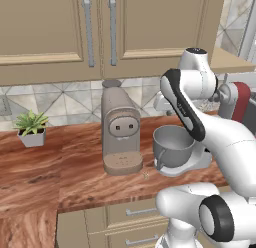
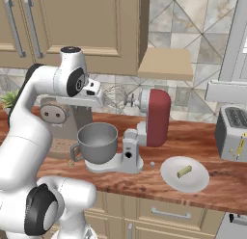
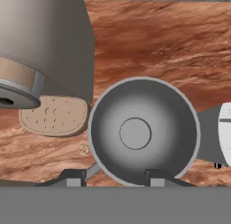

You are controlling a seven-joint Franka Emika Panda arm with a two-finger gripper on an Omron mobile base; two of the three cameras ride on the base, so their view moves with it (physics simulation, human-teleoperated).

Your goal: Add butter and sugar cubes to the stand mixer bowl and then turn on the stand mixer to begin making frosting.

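Hovering above the round grey metal stand mixer bowl (image 3: 143, 133), the robot's two-finger hand (image 3: 115, 177) looks straight down into it, its two dark tips set partway apart with nothing between them; the bowl's inside is bare. That bowl sits on the light grey base of the dark red-headed stand mixer (image 2: 153, 118), whose head is tilted back with the wire whisk (image 2: 116, 98) raised clear. Just beside the bowl stands the tall beige coffee machine (image 1: 120, 132), all on the reddish wood-grain surface (image 1: 40, 172). On that surface between the coffee machine's drip tray and the bowl lies a small pale speckled cube (image 3: 84, 149), probably sugar. Farther along the surface, past the mixer, a flat white plate (image 2: 170, 181) carries a small pale stick (image 2: 184, 171), likely the butter.

Nothing is in the bowl yet, so my judgement is that fetching comes first. To do it well: lift away before travelling so the hand misses the rim and whisk, come down squarely over the chosen piece, close gently, and let go low over the bowl's centre
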